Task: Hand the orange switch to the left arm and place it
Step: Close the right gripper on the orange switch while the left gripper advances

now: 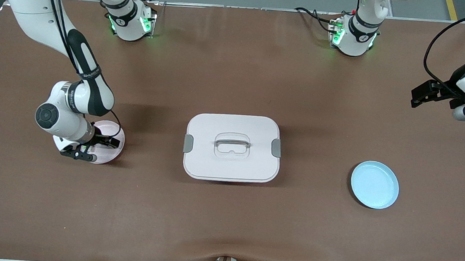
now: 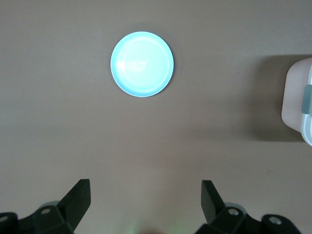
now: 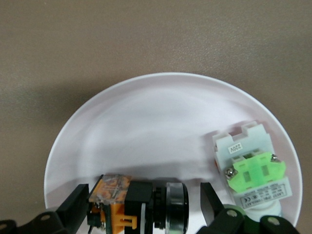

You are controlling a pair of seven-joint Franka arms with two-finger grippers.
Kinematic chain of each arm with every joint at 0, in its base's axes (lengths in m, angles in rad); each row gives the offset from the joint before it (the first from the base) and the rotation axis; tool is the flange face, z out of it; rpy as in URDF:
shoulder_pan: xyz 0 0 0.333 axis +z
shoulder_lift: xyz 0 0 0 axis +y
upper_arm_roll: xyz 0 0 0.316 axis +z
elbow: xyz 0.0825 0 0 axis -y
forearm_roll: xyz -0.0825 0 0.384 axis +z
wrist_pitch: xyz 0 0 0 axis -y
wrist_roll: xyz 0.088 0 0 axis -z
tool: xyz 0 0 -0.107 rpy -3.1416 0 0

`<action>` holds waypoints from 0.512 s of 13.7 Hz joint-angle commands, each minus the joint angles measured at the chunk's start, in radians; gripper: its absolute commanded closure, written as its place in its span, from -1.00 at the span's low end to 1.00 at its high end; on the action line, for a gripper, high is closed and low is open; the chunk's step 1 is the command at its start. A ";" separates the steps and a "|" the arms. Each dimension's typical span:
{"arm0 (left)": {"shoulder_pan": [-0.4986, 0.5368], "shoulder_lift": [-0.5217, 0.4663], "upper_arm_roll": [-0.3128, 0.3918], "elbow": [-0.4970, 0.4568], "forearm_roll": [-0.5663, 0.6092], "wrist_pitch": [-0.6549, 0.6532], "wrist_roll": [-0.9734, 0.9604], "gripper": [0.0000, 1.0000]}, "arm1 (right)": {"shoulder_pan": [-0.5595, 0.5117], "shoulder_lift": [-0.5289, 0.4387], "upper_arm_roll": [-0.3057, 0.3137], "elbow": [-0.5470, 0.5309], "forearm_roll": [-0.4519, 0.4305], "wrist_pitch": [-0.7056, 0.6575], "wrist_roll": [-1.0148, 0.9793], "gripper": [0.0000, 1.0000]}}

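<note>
Right gripper spread wide, empty, astride the orange switch on pink plate at box's 9 o'clock; left gripper waits wide, empty; risk: closing could snag neighbouring green switch.

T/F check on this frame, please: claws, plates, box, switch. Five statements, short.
1. The right claw is open, with the orange switch between its fingers on the pink plate. True.
2. The left claw holds the orange switch. False: it is open and holds nothing, up in the air at its own end of the table.
3. The box has its lid on. True.
4. The blue plate carries a switch. False: nothing lies on it.
5. The green-centred block lies on the blue plate. False: it is on the pink plate.
</note>
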 commanded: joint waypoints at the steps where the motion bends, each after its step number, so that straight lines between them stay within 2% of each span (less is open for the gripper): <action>1: 0.002 0.027 -0.003 0.022 0.006 -0.010 0.020 -1.00 | 0.004 0.001 0.001 -0.004 0.012 0.009 0.009 -1.00; 3: -0.012 0.030 -0.005 0.022 0.017 -0.009 0.016 -1.00 | 0.004 0.001 0.001 -0.003 0.012 0.003 0.009 -1.00; 4: -0.013 0.040 -0.006 0.022 0.018 -0.007 0.017 -1.00 | 0.007 0.000 0.001 -0.004 0.012 -0.002 0.009 -0.55; 5: -0.018 0.050 -0.012 0.022 0.014 -0.007 0.017 -1.00 | 0.014 0.000 0.001 -0.004 0.012 -0.003 0.009 0.45; 6: -0.027 0.055 -0.020 0.024 0.011 -0.001 0.017 -1.00 | 0.019 0.000 0.001 -0.004 0.014 -0.003 0.011 0.99; 7: -0.033 0.067 -0.020 0.034 0.006 0.005 0.017 -1.00 | 0.019 0.000 0.001 -0.003 0.014 -0.003 0.024 1.00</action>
